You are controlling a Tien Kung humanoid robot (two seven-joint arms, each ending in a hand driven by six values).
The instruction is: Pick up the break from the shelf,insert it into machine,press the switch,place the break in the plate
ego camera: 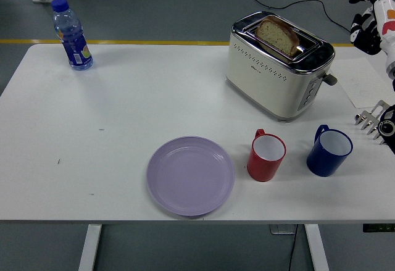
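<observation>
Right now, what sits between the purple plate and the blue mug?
In the head view, the red mug stands between the purple plate and the blue mug, touching neither.

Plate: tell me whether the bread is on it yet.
No. The purple plate is bare; the bread sits in the toaster slot.
</observation>
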